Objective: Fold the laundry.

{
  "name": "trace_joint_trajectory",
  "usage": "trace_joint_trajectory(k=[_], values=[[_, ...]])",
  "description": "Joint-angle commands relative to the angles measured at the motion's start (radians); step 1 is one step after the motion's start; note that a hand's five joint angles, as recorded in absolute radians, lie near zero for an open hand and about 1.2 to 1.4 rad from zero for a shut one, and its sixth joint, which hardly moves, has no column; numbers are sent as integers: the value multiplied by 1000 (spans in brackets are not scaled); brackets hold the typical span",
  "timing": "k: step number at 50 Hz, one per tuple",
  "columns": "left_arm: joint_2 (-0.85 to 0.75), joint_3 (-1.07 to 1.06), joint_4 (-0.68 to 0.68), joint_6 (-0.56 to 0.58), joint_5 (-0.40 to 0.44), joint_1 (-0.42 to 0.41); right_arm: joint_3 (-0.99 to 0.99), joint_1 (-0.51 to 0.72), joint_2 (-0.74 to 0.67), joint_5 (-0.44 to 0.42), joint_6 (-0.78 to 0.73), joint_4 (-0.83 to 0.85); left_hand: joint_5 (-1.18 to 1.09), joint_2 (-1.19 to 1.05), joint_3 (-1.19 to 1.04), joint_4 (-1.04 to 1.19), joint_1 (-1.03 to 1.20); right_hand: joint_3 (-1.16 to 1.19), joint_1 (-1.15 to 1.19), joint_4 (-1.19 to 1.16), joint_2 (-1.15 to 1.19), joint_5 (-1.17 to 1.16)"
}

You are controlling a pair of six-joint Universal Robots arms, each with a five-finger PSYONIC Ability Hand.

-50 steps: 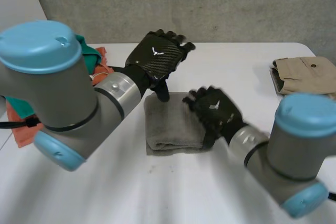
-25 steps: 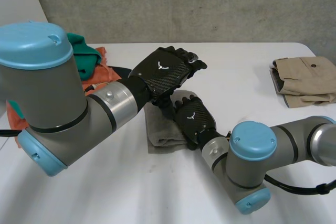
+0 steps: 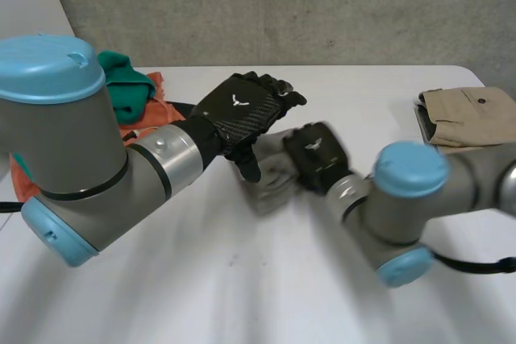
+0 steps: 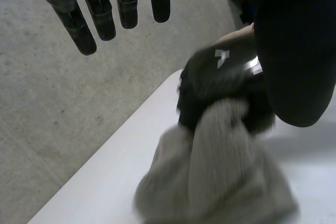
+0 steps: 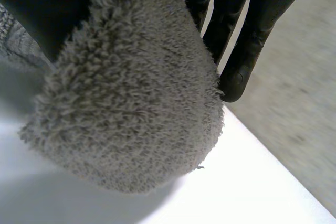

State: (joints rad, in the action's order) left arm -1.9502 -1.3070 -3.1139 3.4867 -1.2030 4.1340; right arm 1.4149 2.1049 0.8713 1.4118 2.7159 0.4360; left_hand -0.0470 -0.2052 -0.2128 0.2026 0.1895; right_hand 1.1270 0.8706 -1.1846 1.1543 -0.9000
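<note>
The grey towel hangs bunched over the white table, near its middle, with one end taken up by the right hand. The right hand's fingers and thumb are closed on a thick roll of the towel, pinching it between them. The left hand hovers just above and beside the towel, its fingers straight and holding nothing. Treat the towel as light, soft and limp: it sags and bunches wherever it is unsupported. Its looped pile probably gives good friction, so slipping is unlikely, and it is not fragile. Take hold at an edge or corner and gather all layers, rather than grasping the middle. The table on the near side of the towel is smooth and bare, which leaves room to spread it. Well to the right of the towel lies a folded khaki garment. Well to its left sit green and orange clothes. Behind the towel stands a grey wall.
</note>
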Motion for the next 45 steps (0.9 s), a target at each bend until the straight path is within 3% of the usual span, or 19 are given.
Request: trace_joint_trajectory(k=[1,9,15,19,23,29,32,38,45], values=[[5,0,0,0,-1,20,36,-239,95,-118,-39,-71,5,-11,-4,14,27,269,526,-212,242,-322],[11,-2,0,-2,0,17,3,-424,100,-238,-179,-97,11,-5,2,8,21,269,526,-212,242,-322],[11,0,0,-2,0,19,-111,-482,97,-347,-167,-74,14,-2,5,5,18,269,526,-212,242,-322],[10,0,0,-2,0,20,-247,-516,83,-369,-56,-14,14,-2,5,5,18,269,526,-212,242,-322],[10,2,-2,-2,0,20,-393,-601,38,-366,163,110,14,-2,5,5,18,269,526,-212,242,-322],[10,6,-2,-2,0,20,-530,-663,-60,-382,309,230,14,-2,5,5,18,269,526,-212,242,-322],[11,9,-3,-2,0,20,-589,-707,-142,-419,327,273,11,-5,2,8,21,269,526,-212,242,-322],[10,8,-9,2,-1,20,-666,-790,-360,-583,389,432,11,-5,2,8,21,269,526,-212,242,-322],[10,3,-11,3,-4,19,-676,-830,-517,-674,475,575,8,-8,-1,11,24,269,526,-212,242,-322]])
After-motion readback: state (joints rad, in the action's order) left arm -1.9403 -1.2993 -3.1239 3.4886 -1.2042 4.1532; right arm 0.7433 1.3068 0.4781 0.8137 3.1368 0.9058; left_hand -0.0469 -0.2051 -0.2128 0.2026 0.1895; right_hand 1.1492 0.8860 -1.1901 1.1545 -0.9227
